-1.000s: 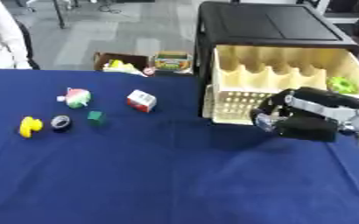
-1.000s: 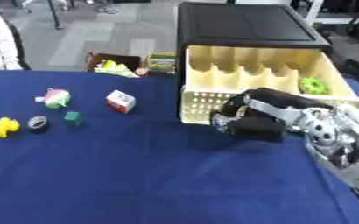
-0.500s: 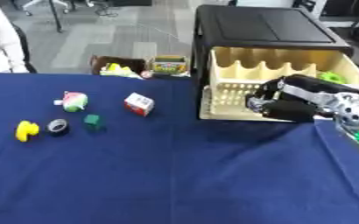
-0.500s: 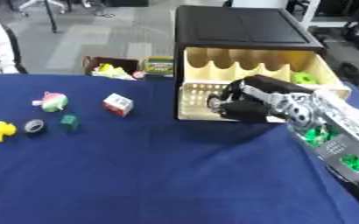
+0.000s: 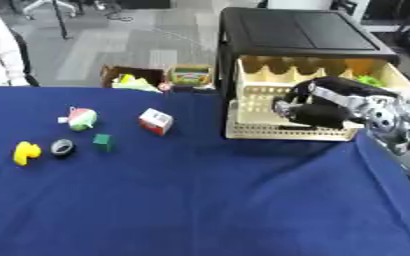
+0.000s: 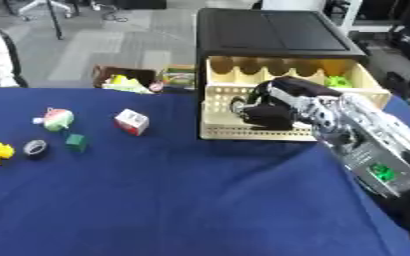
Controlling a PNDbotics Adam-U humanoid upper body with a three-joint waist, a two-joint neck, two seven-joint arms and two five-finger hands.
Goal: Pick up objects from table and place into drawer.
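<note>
We see the right hand at the front of the open cream drawer, fingers curled; whether they hold anything we cannot tell. A green object lies in the drawer's far corner, behind the hand.

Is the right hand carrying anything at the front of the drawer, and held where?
Cannot be told: the right hand is curled at the front of the open drawer, and anything inside it is hidden.

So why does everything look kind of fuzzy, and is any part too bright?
Left eye view: the whole picture is soft, and the robot hand at the front of the cream drawer smears into a dark blur. Right eye view: the same softness; the small toys on the blue table lack crisp edges. No strong glare in either view; the light is even, with only faint shadows.
</note>
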